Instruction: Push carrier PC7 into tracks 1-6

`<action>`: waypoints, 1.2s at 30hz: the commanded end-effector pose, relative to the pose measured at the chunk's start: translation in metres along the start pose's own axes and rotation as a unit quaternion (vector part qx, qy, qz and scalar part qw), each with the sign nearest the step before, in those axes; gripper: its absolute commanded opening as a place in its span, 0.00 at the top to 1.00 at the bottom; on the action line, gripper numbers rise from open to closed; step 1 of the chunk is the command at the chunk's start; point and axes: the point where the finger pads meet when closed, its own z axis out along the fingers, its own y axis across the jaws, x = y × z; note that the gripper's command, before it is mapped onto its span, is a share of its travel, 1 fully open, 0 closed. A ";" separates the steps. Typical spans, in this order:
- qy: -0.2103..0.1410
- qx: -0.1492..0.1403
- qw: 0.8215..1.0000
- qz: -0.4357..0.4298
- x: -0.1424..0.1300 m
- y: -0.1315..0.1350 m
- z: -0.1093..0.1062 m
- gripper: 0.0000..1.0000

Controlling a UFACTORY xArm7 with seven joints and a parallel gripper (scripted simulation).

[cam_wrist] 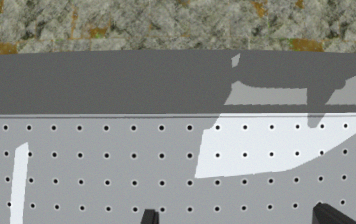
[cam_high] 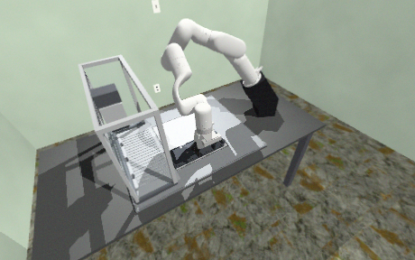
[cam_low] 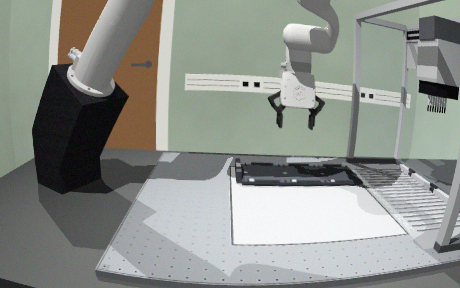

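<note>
Carrier PC7 point(cam_high: 186, 158) point(cam_low: 295, 174) is a long, flat black rack. It lies on the perforated board in front of the loading rails point(cam_low: 412, 192) point(cam_high: 140, 151), with one end at the rails' edge. My gripper point(cam_low: 295, 125) point(cam_high: 208, 143) is open and empty. It hangs well above the board between the carrier and the table's edge, fingers pointing down. In the wrist view only the two fingertips show at the bottom edge, so the gripper point(cam_wrist: 239, 219) looks down on bare perforated board and the table's edge. The carrier is out of that view. I cannot make out the track tiles or the lamp.
A tall grey frame point(cam_high: 135, 86) point(cam_low: 356, 85) stands over the rails, with a grey head with pins point(cam_low: 437, 55) hanging inside it. A white mat point(cam_low: 310, 215) lies beside the carrier. The arm's black base block point(cam_low: 70, 135) point(cam_high: 262, 97) stands at the far end. The table edge point(cam_wrist: 150, 85) is close.
</note>
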 end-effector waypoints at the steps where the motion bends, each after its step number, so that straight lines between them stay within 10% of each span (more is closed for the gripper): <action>1: 0.002 -0.002 1.000 0.000 0.002 0.001 -0.011 0.00; 17: 0.002 -0.002 1.000 0.000 0.002 0.001 -0.019 0.00; 18: 0.002 -0.001 1.000 0.016 -0.001 -0.003 -0.019 0.18; 36: 0.002 -0.001 0.960 0.279 -0.044 -0.071 -0.019 0.18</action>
